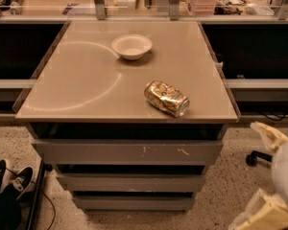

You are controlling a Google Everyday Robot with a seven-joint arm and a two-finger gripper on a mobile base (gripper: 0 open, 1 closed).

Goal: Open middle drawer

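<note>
**Operator:** Where is the gripper [262,213] sitting?

**Observer:** You are seeing it low at the right edge of the view. It is a cream-coloured piece hanging under the rounded white arm housing [285,174], over the speckled floor [221,186]. It is hovering well apart from the cabinet. As for whether the claw is standing apart or together, this angle is not showing it, so I can't tell you.

**Operator:** And the middle drawer?

**Observer:** You are finding the middle drawer [129,182] in the centre of the stack of three grey fronts. It is sitting below the taller scratched front [127,151] and above the narrow lowest front [133,203]. A dark strip is showing just over its plain panel.

**Operator:** What is lying on top?

**Observer:** A white bowl [131,46] is resting toward the back of the beige top [77,80]. A crushed gold can [166,98] is lying on its side near the front right corner, apart from the bowl. Black shoes [12,176] are standing on the floor at the left.
</note>
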